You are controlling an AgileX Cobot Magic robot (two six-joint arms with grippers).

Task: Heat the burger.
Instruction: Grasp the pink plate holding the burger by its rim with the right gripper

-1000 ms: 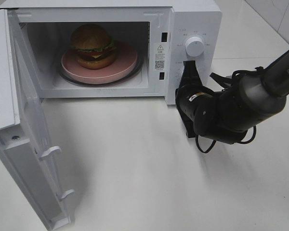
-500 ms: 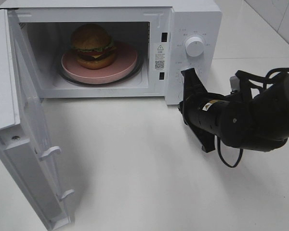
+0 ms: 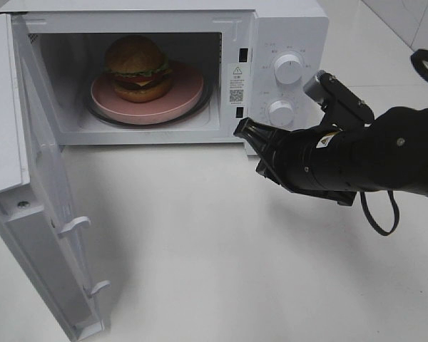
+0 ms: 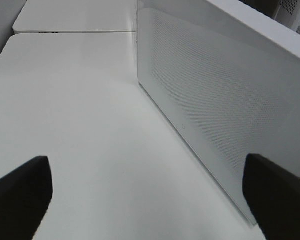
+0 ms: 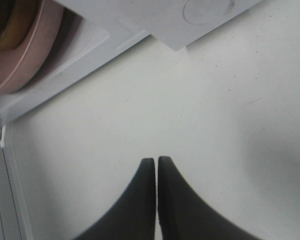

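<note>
White tabletop [image 3: 200,256] is carrying a microwave [image 3: 292,28] with its door [image 3: 39,185] hanging open on the burger [image 3: 135,64], and the clenched, empty right gripper [image 3: 243,129] is risking clipping the oven's front if swung across.

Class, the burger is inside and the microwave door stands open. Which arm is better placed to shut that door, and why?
Left, probably. The open left gripper faces the door's outer face, ready to push it. The shut right gripper sits by the lower knob, on the door's inner side.
</note>
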